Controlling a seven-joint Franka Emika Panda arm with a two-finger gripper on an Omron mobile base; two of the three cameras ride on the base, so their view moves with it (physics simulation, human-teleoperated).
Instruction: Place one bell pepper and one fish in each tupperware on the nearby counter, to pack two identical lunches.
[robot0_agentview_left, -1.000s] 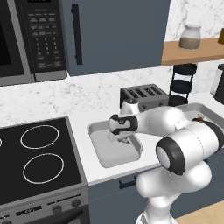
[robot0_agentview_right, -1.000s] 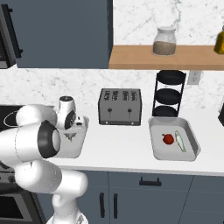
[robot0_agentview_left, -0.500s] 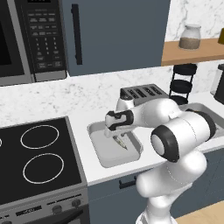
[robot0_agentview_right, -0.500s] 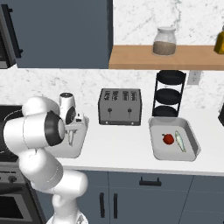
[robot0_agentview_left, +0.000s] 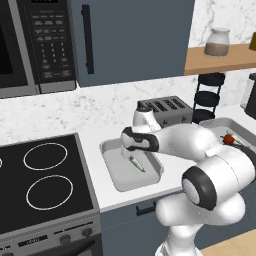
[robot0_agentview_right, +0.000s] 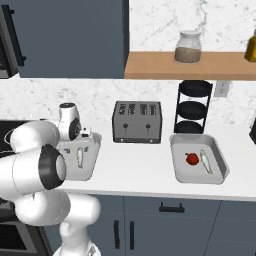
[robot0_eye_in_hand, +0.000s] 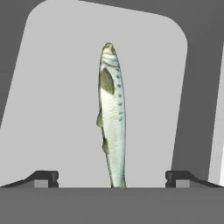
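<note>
White kitchen surface (robot0_agentview_right: 145, 167) runs beside a black stove (robot0_agentview_left: 40, 185), with a toaster (robot0_agentview_right: 137, 121) at the back. The tool (robot0_eye_in_hand: 112, 177) hangs just above the left tray (robot0_agentview_left: 112, 175), its tips spread wide apart, gripping nothing. A fish (robot0_eye_in_hand: 111, 113) lies flat in that tray. The right tray (robot0_agentview_right: 222, 172) already has a pepper (robot0_agentview_right: 192, 158) and a fish. To finish cleanly, lift straight up so the tips clear the fish, then fetch a pepper.

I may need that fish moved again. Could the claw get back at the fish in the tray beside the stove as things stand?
Probably yes. The claw hangs open right over the fish, which lies alone on the tray floor, its tail between the fingertips. Nothing else sits in the way.
</note>
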